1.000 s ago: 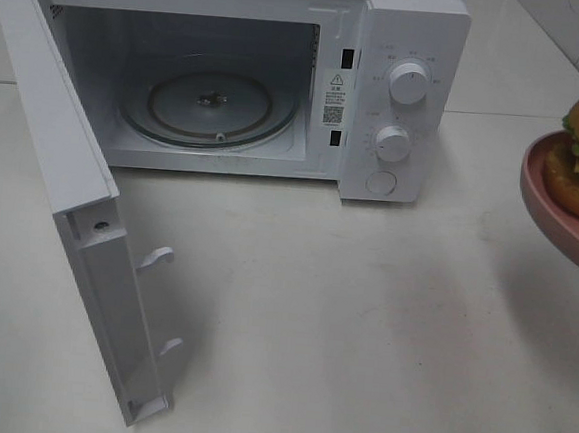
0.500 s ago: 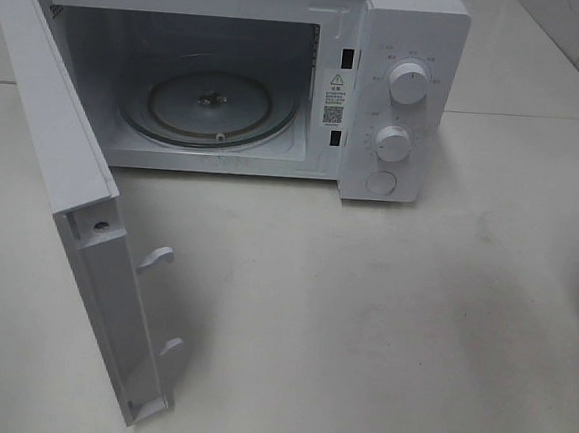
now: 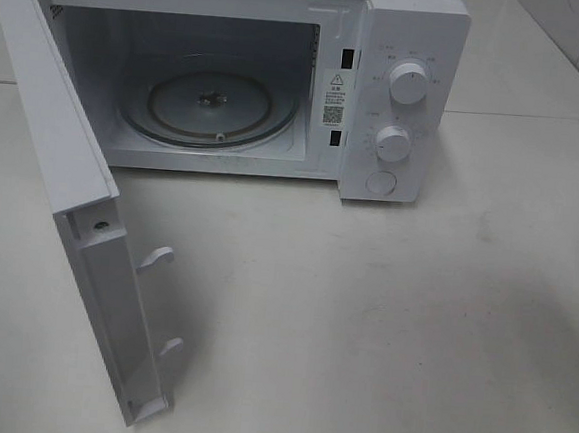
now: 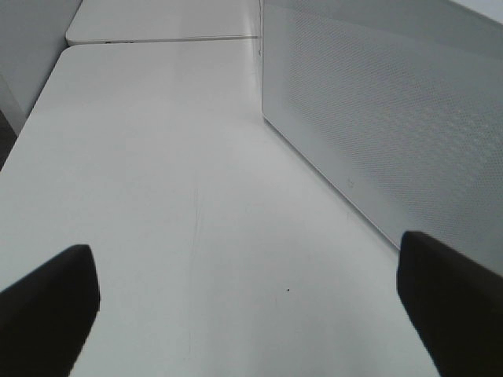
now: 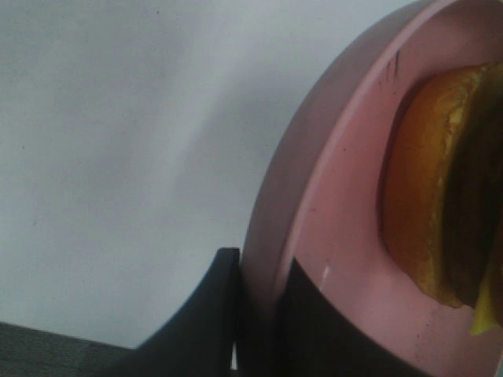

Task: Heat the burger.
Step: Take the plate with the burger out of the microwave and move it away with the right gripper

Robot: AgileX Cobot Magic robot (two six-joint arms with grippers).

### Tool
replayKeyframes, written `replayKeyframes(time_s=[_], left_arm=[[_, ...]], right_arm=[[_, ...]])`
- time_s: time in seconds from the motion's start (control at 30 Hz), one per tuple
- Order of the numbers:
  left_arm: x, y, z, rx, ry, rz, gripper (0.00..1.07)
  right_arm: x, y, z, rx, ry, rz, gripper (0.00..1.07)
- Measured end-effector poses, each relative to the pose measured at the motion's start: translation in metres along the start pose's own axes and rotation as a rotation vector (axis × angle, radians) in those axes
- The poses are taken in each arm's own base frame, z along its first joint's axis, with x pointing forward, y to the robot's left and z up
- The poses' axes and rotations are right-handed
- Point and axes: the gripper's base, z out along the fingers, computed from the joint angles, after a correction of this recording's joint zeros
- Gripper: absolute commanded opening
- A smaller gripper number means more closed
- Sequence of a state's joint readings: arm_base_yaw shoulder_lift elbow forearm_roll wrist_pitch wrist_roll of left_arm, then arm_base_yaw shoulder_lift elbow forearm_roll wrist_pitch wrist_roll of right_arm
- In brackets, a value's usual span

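Burger (image 5: pixel 440 196) rides pink plate (image 5: pixel 330 236), right end effector (image 5: pixel 259 314) clamped on rim; keep level entering microwave (image 3: pixel 231 71). Left end effector (image 4: pixel 244 314) apart.

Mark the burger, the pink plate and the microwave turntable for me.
burger (image 5: pixel 424 196): right wrist view, on the golden bun's side.
pink plate (image 5: pixel 346 212): right wrist view, on its bare inner surface beside the burger.
microwave turntable (image 3: pixel 178 107): exterior high view, on the glass left of its hub.

- White microwave (image 3: pixel 403 45) on the white table (image 3: pixel 381 324); door (image 3: pixel 69 209) swung wide open
- Glass turntable (image 3: pixel 210 105) inside; two knobs (image 3: pixel 410 83)
- Pink plate (image 5: pixel 330 236) off the table
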State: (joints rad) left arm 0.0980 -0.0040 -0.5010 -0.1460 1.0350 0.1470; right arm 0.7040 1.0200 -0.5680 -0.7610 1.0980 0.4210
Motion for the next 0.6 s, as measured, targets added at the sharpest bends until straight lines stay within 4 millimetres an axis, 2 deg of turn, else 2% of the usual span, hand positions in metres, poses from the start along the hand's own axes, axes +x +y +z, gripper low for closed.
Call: replayKeyframes(time_s=[0.37,0.6], left_arm=[[0.000,0.000,0.000,0.000,0.000,0.000,0.98],[0.000,0.000,0.000,0.000,0.000,0.000,0.98]], right_arm=[[-0.040,0.005,0.004,0.052,0.118,0.204,0.01],[-0.060,0.008,0.007,0.068,0.141,0.264,0.01]])
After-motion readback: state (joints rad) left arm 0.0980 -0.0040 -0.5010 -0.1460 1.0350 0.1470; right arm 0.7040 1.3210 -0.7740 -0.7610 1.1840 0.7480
